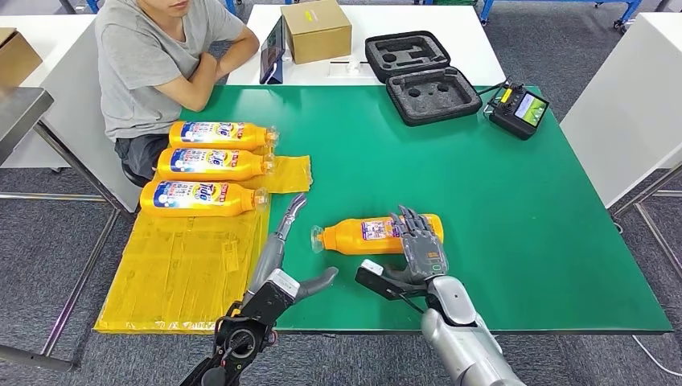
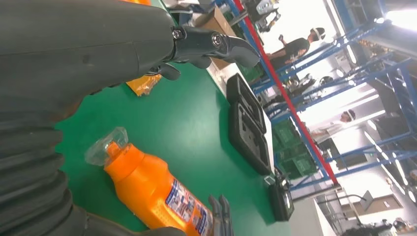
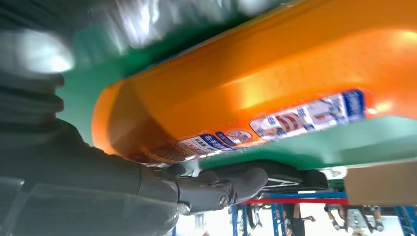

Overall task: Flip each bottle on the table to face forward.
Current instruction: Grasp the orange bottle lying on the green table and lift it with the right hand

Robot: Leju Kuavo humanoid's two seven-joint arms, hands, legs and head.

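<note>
An orange bottle point(image 1: 366, 235) lies on its side on the green table point(image 1: 515, 225), its clear cap pointing left. My right hand point(image 1: 418, 248) rests its fingers over the bottle's base end, thumb spread away on the near side. The right wrist view has the bottle point(image 3: 255, 88) close up with a small label strip, and the thumb point(image 3: 221, 189) apart from it. My left hand point(image 1: 281, 245) is open, fingers stretched out just left of the cap without touching. In the left wrist view the bottle point(image 2: 152, 191) lies past the left hand's thumb point(image 2: 216, 44). Three more orange bottles point(image 1: 211, 163) lie label-up on a yellow sheet point(image 1: 185, 273).
A person point(image 1: 161, 64) sits at the table's far left corner, arms folded. A black foam case point(image 1: 422, 76) lies open at the back, a controller point(image 1: 520, 108) to its right. A cardboard box point(image 1: 316, 30) stands on the white table behind.
</note>
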